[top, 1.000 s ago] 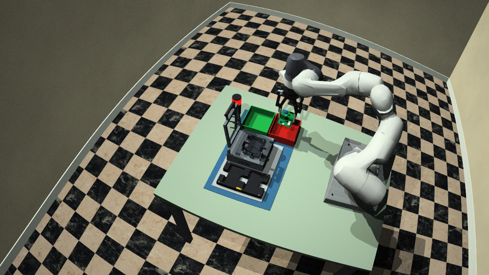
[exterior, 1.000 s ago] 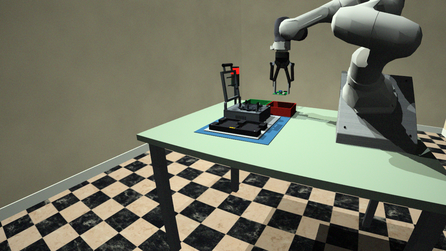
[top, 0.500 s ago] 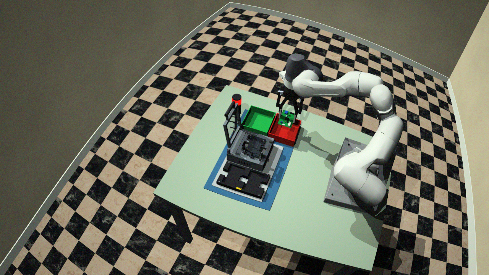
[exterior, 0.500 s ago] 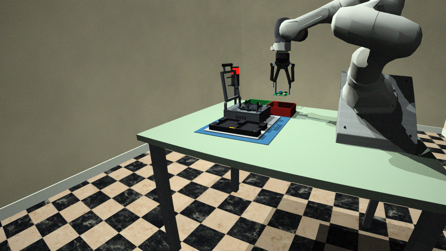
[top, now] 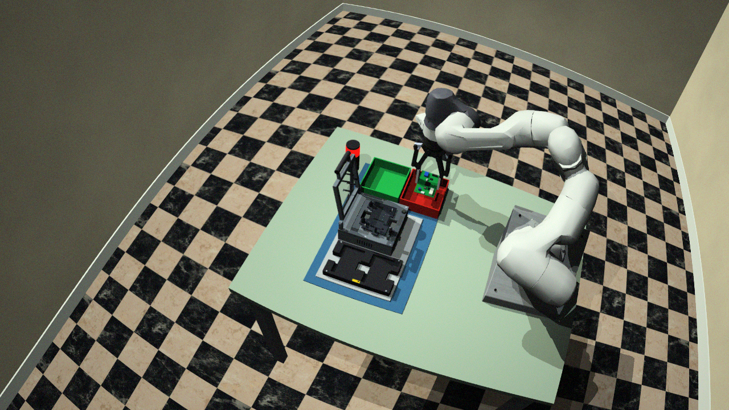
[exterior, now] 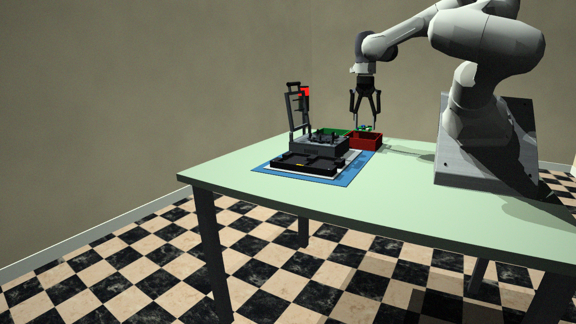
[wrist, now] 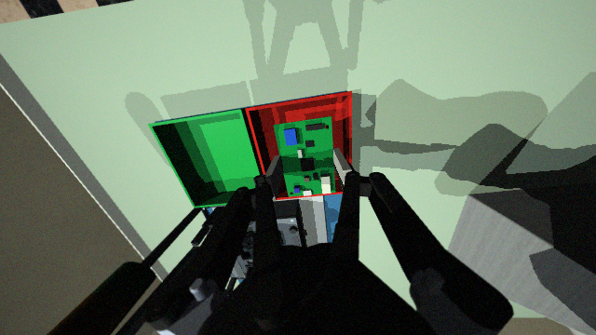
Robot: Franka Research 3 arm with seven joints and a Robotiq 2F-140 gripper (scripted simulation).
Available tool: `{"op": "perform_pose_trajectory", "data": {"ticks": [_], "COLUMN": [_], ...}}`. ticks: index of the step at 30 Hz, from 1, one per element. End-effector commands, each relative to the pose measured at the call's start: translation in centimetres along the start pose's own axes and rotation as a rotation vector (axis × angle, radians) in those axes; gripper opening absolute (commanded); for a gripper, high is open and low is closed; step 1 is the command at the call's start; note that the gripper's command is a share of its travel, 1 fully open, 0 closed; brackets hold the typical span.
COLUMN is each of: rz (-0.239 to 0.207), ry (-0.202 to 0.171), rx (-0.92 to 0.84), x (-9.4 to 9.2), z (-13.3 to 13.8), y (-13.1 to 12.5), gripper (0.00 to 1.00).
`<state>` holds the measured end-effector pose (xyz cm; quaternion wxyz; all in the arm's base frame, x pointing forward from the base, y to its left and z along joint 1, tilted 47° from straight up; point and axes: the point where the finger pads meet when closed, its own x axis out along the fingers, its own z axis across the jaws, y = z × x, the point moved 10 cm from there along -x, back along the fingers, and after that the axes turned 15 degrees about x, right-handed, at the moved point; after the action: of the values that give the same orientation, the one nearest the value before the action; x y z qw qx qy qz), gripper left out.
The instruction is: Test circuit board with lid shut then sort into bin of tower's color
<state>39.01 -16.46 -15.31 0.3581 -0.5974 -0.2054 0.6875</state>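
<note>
The green circuit board (top: 427, 185) (exterior: 364, 127) (wrist: 304, 154) sits level between my fingers. My gripper (top: 427, 178) (exterior: 365, 124) (wrist: 306, 161) is shut on it across its width. It holds the board over the red bin (top: 420, 206) (exterior: 364, 141) (wrist: 346, 116), about level with the bin's rim. The board's white connector end points toward the tester. The green bin (top: 384, 179) (exterior: 328, 131) (wrist: 209, 149) stands empty beside the red one. The signal tower (top: 352, 147) (exterior: 304, 91) shows red. The tester (top: 372, 224) (exterior: 318, 145) holds no board, and its lid (top: 344, 185) (exterior: 295, 108) stands upright.
The black tray (top: 361, 267) (exterior: 306, 163) lies in front of the tester with both pockets empty, on the blue mat (top: 415, 265) (exterior: 346, 177). The arm's grey base plate (top: 510, 285) (exterior: 475, 169) sits on the table's right side.
</note>
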Motion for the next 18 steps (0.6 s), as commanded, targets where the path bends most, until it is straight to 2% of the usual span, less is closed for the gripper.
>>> {"op": "perform_pose_trajectory", "data": {"ticks": [1,12,18], "rz": [0.001,0.001,0.001], "ry": [0.01,0.01,0.01], "rx": [0.001,0.001,0.001], "x": [1.0,4.2,5.0], "z": [-0.2,-0.2,-0.2], "y": [-0.1,0.0,0.0], "gripper": [0.46,0.46,0.46]}}
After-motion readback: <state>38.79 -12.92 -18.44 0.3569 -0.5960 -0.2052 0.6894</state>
